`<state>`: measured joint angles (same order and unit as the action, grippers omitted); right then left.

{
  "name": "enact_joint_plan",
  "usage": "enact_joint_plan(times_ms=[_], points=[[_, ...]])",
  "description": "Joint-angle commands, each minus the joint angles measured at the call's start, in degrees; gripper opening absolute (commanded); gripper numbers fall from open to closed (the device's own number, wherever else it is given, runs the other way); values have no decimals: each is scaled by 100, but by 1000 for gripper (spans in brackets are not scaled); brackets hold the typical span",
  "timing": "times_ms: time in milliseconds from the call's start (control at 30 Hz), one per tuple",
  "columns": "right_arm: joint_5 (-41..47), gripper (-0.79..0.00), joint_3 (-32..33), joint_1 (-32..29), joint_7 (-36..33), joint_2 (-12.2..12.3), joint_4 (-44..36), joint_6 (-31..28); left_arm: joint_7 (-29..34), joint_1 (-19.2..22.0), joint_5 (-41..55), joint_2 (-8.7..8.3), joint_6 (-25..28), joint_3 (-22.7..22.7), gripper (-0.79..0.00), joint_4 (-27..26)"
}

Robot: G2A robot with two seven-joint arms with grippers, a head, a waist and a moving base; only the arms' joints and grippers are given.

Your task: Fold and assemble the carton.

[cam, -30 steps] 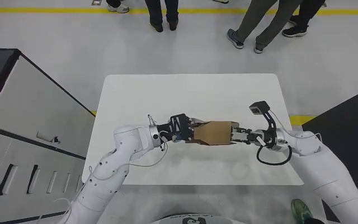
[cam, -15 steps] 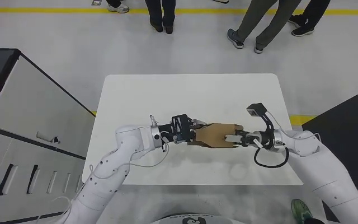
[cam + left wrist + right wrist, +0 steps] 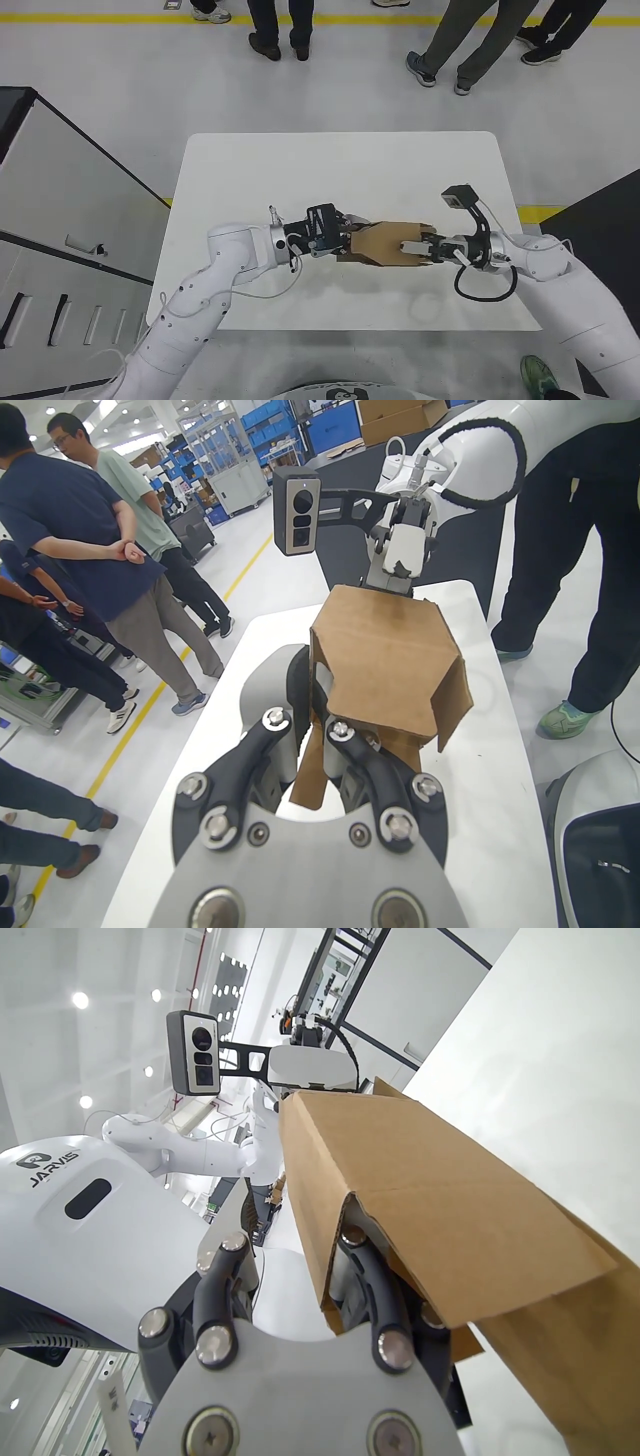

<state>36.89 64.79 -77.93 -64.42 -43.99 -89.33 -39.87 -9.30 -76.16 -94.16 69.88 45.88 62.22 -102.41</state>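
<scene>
Cardboard bridges the two arms in the top view: the carton (image 3: 385, 243) lies lengthwise over the front middle of the white counter (image 3: 400, 170), though I cannot tell whether it rests on it. The left gripper (image 3: 343, 240) is at one end and the right gripper (image 3: 420, 247) at the other, probably so one end can be steadied while the other is worked. In the left wrist view, the left gripper is clamped on a loose flap (image 3: 310, 770) at the near open end, one finger on each face. That looks like an anchoring hold that keeps the opened tube from sliding or twisting. In the right wrist view, the right gripper stands apart, straddling the side wall (image 3: 320, 1188). One finger is tucked inside under a flap, and the outer finger (image 3: 248, 1218) stands clear of the cardboard. It seems placed to pinch that end rather than to press it into shape.
</scene>
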Motion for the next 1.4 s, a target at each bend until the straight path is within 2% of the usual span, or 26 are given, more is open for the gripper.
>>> enact_joint_plan(times_ms=[0, 133, 167, 400, 433, 467, 500, 733, 1033, 1367], points=[[2, -603, -12, 1, 1, 9, -9, -1, 11, 4, 10, -7, -8, -12, -785, 5], [38, -767, -41, 5, 17, 25, -8, -17, 22, 20, 26, -21, -45, -37, -785, 20], [42, -785, -47, 8, 19, 29, -7, -19, 26, 23, 31, -25, -54, -44, -785, 21], [84, -785, -99, 24, 43, 51, 3, -43, 47, 56, 11, -55, -63, -73, -785, 23], [85, -785, -107, 27, 47, 54, 5, -47, 47, 59, 8, -60, -64, -77, -536, 23], [80, -785, -115, 30, 52, 56, 8, -52, 52, 59, 20, -64, -74, -77, -142, 29], [64, -785, -123, 33, 56, 60, 17, -56, 59, 60, 29, -67, -81, -80, 0, 25], [86, -785, -175, 59, 125, 72, 94, -125, 143, 87, 160, -92, -174, -30, 0, 25], [389, -785, -165, 25, 266, 110, 113, -267, 354, -12, 173, -158, -610, 335, 0, -168], [379, -785, -204, -14, 371, 87, 83, -154, 363, -20, 149, -162, -628, 350, 0, -191]])
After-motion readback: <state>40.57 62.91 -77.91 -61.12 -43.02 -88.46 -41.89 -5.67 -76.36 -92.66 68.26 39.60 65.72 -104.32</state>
